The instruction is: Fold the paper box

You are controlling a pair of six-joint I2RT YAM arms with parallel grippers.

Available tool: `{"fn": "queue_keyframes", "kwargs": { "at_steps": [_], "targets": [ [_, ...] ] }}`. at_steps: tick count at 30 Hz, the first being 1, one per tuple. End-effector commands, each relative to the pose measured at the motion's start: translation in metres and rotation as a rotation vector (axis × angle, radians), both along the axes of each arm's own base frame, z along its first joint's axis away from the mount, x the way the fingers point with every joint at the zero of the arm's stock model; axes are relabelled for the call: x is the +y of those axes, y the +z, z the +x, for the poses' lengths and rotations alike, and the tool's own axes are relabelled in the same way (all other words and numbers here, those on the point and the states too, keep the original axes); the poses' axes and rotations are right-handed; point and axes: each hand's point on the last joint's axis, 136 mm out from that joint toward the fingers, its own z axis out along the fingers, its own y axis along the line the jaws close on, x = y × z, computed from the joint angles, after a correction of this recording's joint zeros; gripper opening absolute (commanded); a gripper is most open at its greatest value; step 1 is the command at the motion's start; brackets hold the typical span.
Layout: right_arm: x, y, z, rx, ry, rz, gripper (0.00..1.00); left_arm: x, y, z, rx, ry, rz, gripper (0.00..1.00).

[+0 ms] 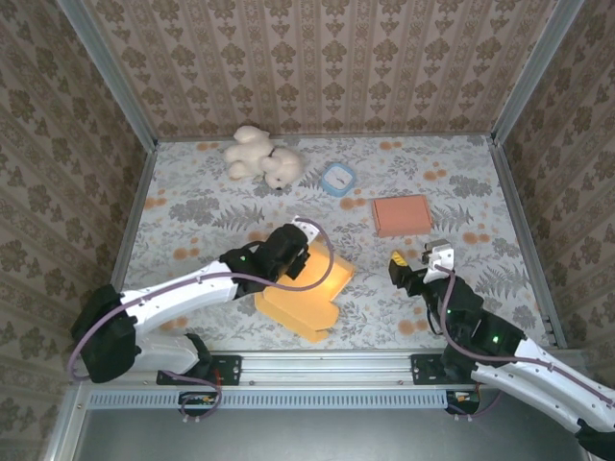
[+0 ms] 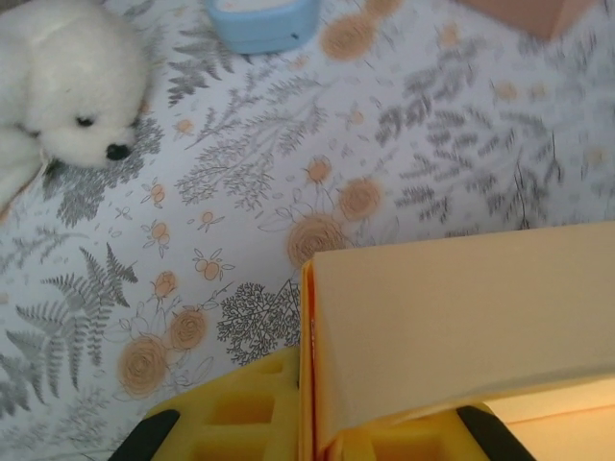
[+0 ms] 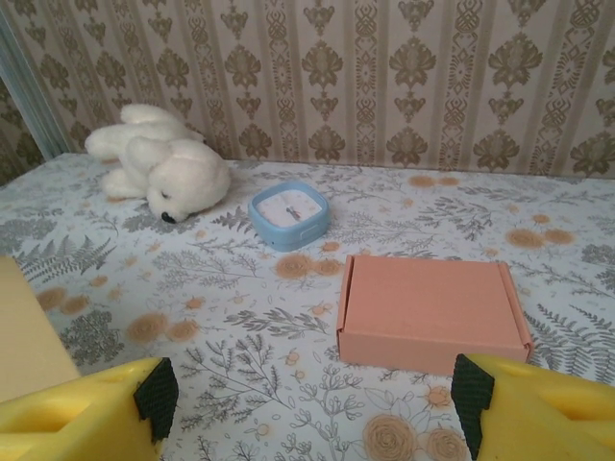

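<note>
The paper box (image 1: 300, 300) is a yellow-orange cardboard piece lying partly folded near the middle of the front of the table, with one panel raised. My left gripper (image 1: 293, 252) sits at its far edge. In the left wrist view the yellow fingers (image 2: 231, 413) meet around the thin edge of the pale panel (image 2: 461, 317), so the left gripper (image 2: 312, 427) is shut on it. My right gripper (image 1: 420, 261) hovers to the right of the box, open, with nothing between its fingers. In the right wrist view the right gripper (image 3: 312, 408) faces a closed pink box, and a corner of the paper box (image 3: 24, 336) shows at the left.
A closed pink box (image 1: 402, 214) (image 3: 432, 307) lies behind the right gripper. A small blue square clock (image 1: 337, 179) (image 3: 288, 213) and a white plush toy (image 1: 261, 157) (image 3: 159, 163) sit at the back. Patterned walls close in three sides of the table.
</note>
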Motion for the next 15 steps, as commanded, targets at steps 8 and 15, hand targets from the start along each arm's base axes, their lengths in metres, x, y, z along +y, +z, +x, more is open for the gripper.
{"fn": "queue_keyframes", "kwargs": {
  "at_steps": [8,15],
  "targets": [
    [-0.004,-0.008,-0.001,0.008,-0.011,0.028,0.78,-0.014,-0.012,-0.025,0.000,-0.533,0.574,0.14],
    [-0.008,-0.010,-0.001,0.013,-0.034,0.027,0.78,-0.036,-0.036,-0.011,-0.040,-0.705,0.802,0.14]
  ]
}}
